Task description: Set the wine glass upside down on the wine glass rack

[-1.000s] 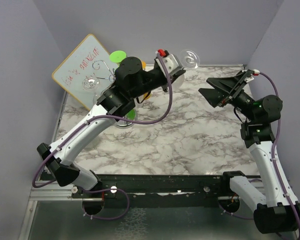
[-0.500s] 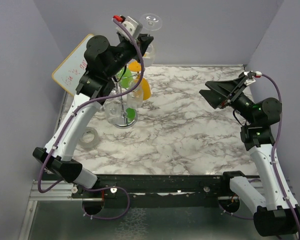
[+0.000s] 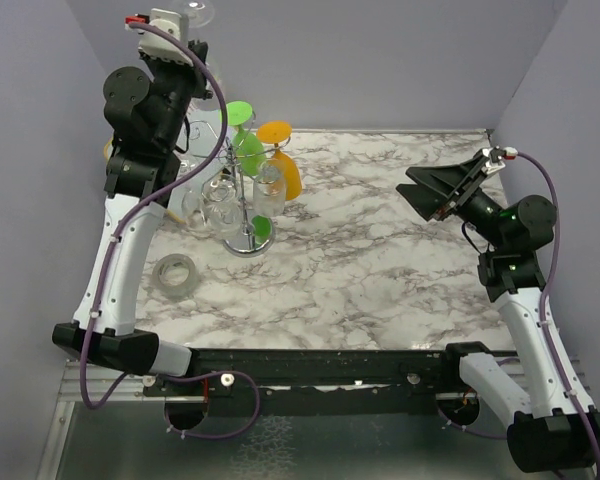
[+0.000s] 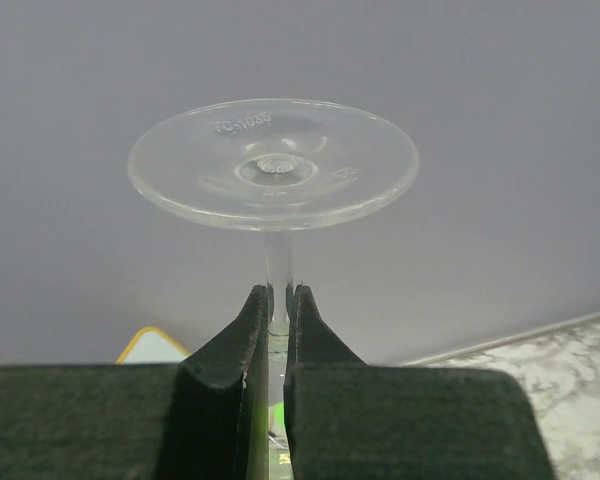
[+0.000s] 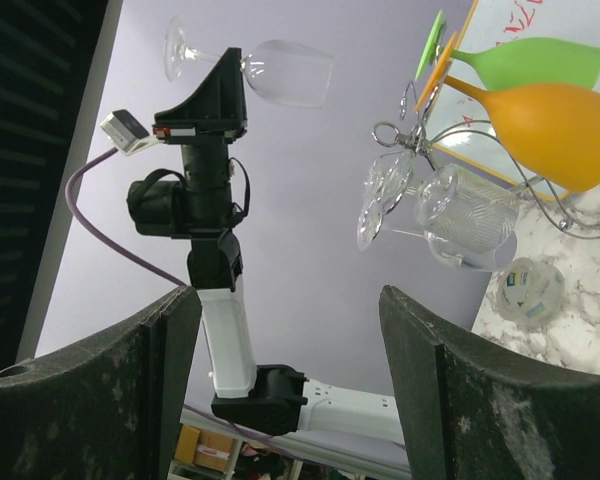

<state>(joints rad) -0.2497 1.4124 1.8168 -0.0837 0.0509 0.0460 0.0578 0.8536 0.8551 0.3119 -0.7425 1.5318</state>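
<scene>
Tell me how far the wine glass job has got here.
Done: the left gripper is shut on the stem of the wine glass, foot up, in the air. In hand: it holds the glass high, off to one side of the wine glass rack and apart from it. Left: hang it on a rack arm and let go. The right gripper hangs open, empty.

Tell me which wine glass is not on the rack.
The clear wine glass gripped by its stem in the left gripper; the other glasses hang on the rack.
</scene>
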